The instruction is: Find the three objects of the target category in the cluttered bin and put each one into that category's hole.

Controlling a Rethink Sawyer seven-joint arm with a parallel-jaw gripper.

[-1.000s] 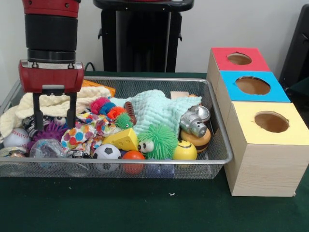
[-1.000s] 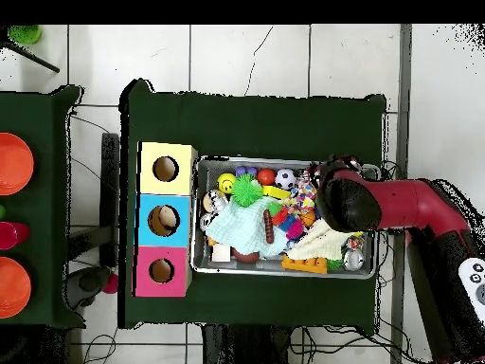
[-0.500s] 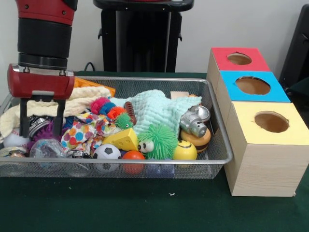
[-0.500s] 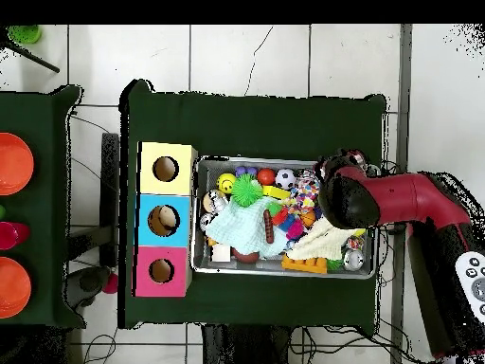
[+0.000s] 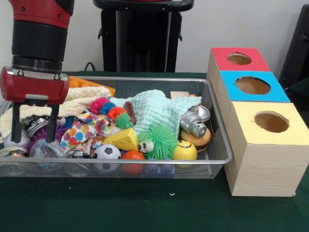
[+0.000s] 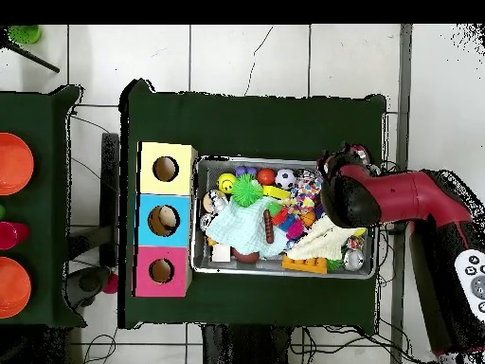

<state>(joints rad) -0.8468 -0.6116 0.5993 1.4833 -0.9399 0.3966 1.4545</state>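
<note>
- End effector (image 5: 32, 129) hangs low at the left end of the wire basket (image 5: 212, 126), two dark fingers (image 5: 14, 124) spread apart, nothing between them – released.
- Fingertips show against the clutter: a baseball (image 5: 10, 140) by the left finger, a purple spiky toy (image 5: 43, 133) and a clear plastic ball (image 5: 47, 148) just beside the right one. Can't tell if they touch.
- Red and black arm (image 6: 417, 199) in the overhead view reaches in over that same end of the basket (image 6: 284, 269).
- Basket sits on the green surface (image 5: 145, 203), packed full: cream towel (image 5: 82, 99), polka-dot cloth (image 5: 84, 131), mint knit cloth (image 5: 154, 110), yellow cheese wedge (image 5: 123, 140), green fuzzy ball with eyes (image 5: 157, 141), yellow smiley ball (image 5: 184, 151), small soccer ball (image 5: 106, 154), orange ball (image 5: 133, 158), silver toy (image 5: 194, 122) lying on a burger-like toy (image 5: 198, 140).
- Which things belong to the target category can't be told; all of them lie in the basket, none at the holes.
- Three boxes stand in a row just beside the basket's right end: red box (image 5: 239, 59) farthest, blue box (image 5: 253, 86) middle, yellow box (image 5: 270, 123) nearest, each with a round hole in its top.
</note>
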